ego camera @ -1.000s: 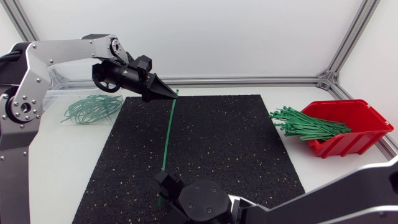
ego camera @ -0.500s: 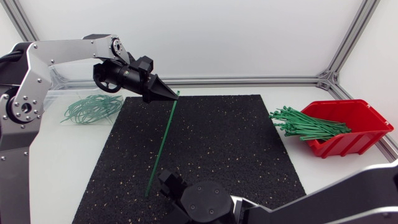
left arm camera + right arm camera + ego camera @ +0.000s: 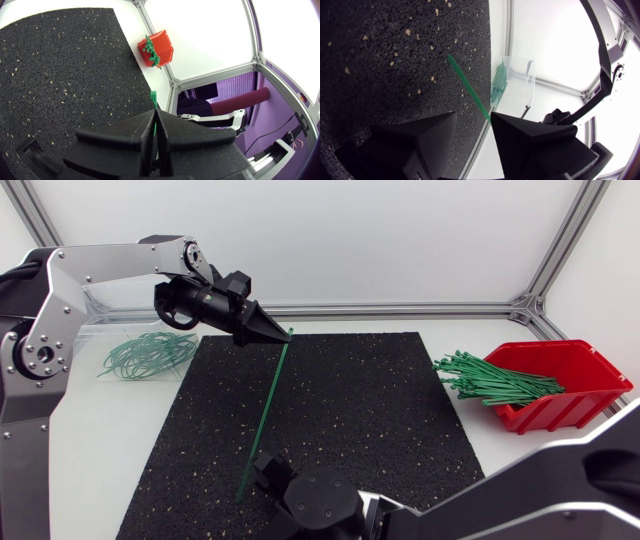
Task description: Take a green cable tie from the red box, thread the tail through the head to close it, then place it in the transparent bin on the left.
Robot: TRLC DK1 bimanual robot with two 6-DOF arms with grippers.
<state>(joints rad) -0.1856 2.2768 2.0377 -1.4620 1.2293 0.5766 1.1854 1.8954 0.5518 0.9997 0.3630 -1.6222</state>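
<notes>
Since a second ago the left gripper (image 3: 278,338) has shifted slightly along the far edge of the black mat (image 3: 380,410), and the green cable tie (image 3: 265,415) has swung its lower tip toward the mat's near-left part. Left fingers are pressed together, pinching the tie's top end above the mat's far edge. The right gripper (image 3: 266,472) sits at the mat's near edge with fingers spread, the tie passing just beyond their tips.

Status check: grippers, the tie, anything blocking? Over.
Left gripper shut on cable tie, upper end. Right gripper open, tie just ahead of its fingertips. Tie straight, not yet looped. Nothing blocking on mat.
</notes>
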